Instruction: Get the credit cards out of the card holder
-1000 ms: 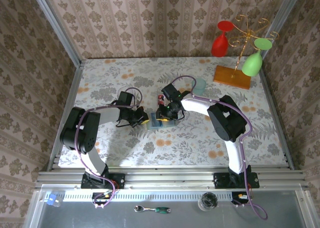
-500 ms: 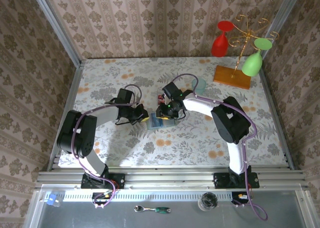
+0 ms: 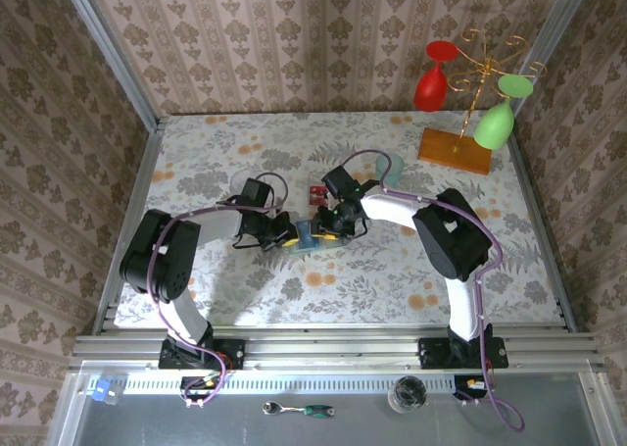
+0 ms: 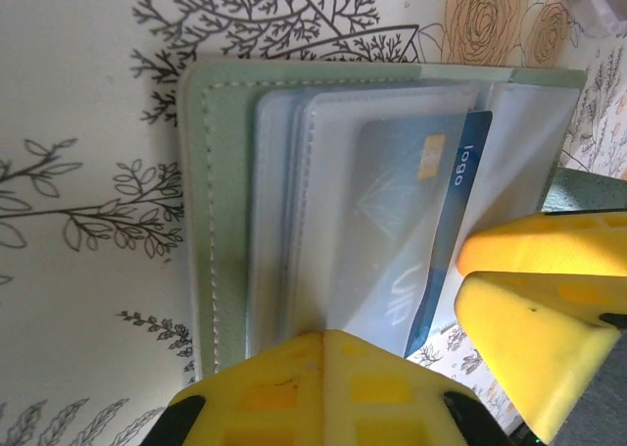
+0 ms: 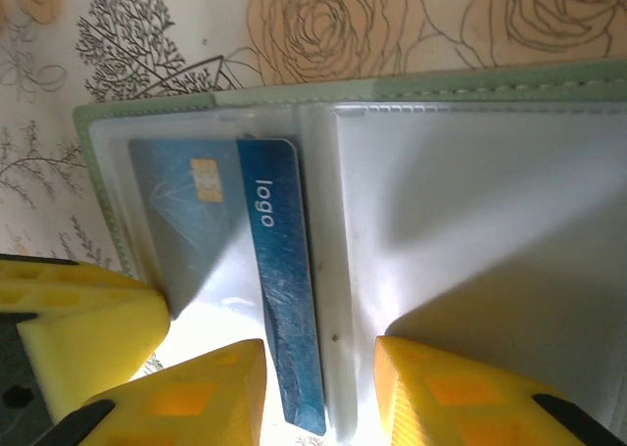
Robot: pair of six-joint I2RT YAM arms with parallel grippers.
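Flat and open on the flower-printed table [image 3: 411, 260], midway between the two arms: the card holder [image 4: 211, 221], pale green, clear sleeves upward. At its near edge in the left wrist view, left gripper [image 4: 323, 358] clenched, yellow fingers together, tips against the sleeves; pressing down or merely touching, cannot tell. Half out of a sleeve, one blue credit card [image 5: 284, 299] with a gold chip and the word "logo", bare end toward the right gripper [image 5: 313, 358]. Right gripper released, jaws apart, one yellow finger on either side of the card's bare end, neither visibly touching it. From above, a clear plastic box with something red in it on the table just beyond the right gripper, apart from the holder. Farther back to the right, a pale teal cup [image 3: 392, 167] and a stand [image 3: 456, 147] hung with coloured glasses [image 3: 431, 83]
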